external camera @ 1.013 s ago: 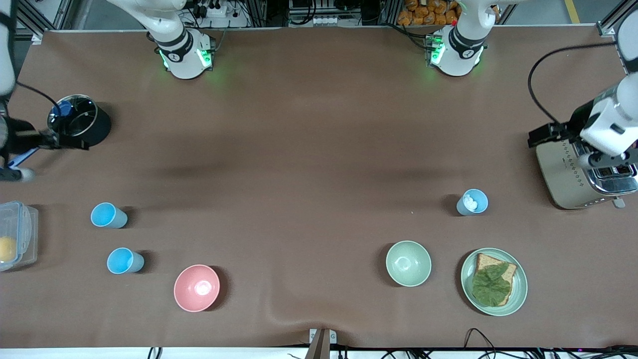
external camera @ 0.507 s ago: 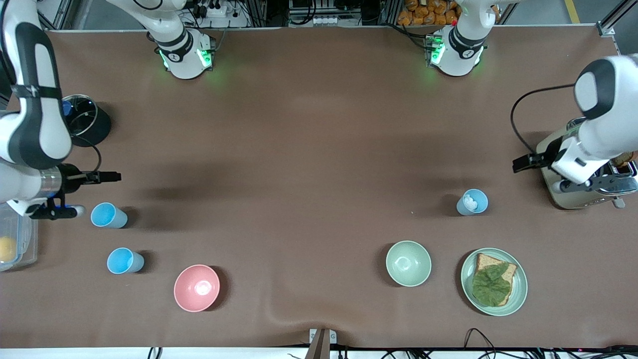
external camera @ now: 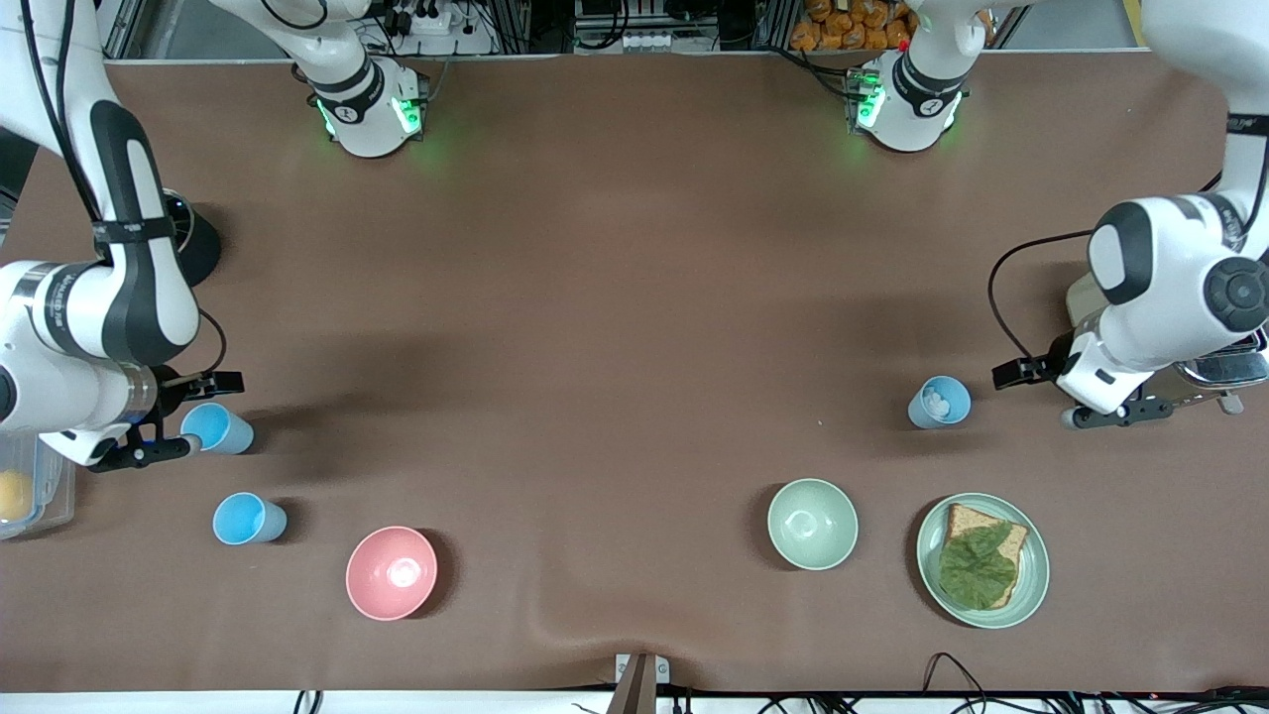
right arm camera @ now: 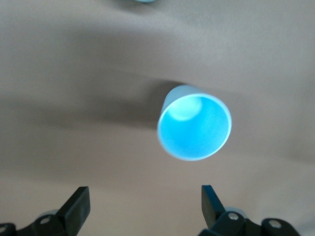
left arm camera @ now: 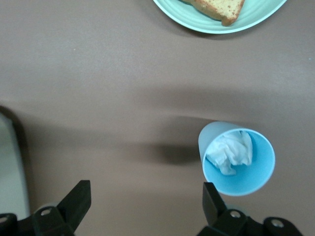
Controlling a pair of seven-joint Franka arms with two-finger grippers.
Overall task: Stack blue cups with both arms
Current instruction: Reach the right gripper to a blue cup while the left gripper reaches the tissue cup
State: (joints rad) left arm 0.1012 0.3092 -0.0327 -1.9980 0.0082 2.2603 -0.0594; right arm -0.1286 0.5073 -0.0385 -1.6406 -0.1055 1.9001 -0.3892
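Cups stand upright on the brown table [external camera: 615,297]. We see the right gripper [external camera: 188,416], jaws spread wide, just beside one empty blue cup [external camera: 215,428]; a second empty cup [external camera: 248,519] sits nearer the camera. The left gripper [external camera: 1041,392], also wide open, hovers near the cup holding crumpled white paper [external camera: 939,401].

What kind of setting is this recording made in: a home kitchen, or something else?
Most likely a robotics lab with a mock kitchen table. Two arm bases are bolted along the brown table, with metal framing and cables around it. Props include a toaster, a plate with bread and lettuce and blue cups.
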